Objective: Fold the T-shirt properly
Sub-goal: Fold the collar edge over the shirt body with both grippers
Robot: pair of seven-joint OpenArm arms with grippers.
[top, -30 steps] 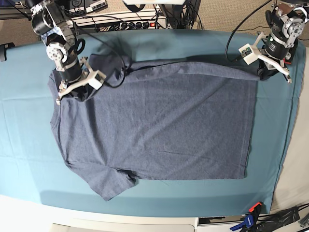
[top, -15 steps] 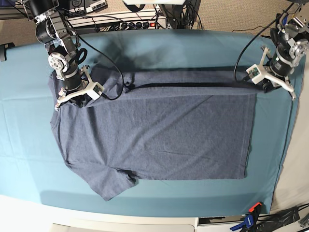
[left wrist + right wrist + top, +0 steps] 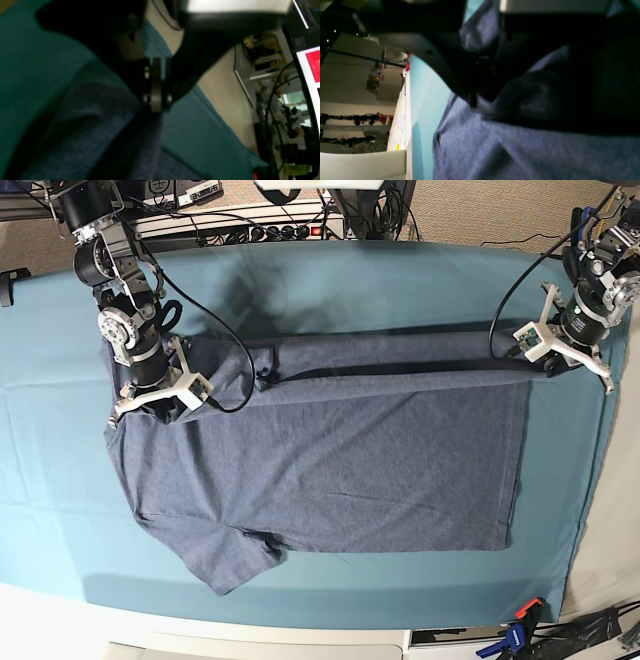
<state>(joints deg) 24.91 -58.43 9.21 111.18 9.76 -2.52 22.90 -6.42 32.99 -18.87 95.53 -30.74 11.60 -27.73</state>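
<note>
At the left, the right gripper [image 3: 165, 415] is closed on the upper edge of the T-shirt [image 3: 330, 470], near its left end, with cloth bunched around the fingertips. Below it, a sleeve [image 3: 222, 560] lies spread, pointing down toward the near edge of the teal table cloth [image 3: 60, 520]. The T-shirt reaches across the middle of the cloth, plain slate-blue side showing, its lower body lying flat. Along the top, a band of fabric runs from one gripper to the other, with a dark shadowed gap beneath its right part. At the right, the left gripper [image 3: 550, 367] pinches the other end of that band, its jaws shut on the fabric. Near the lower right corner sits a dark device with red and blue parts [image 3: 515, 637]
</note>
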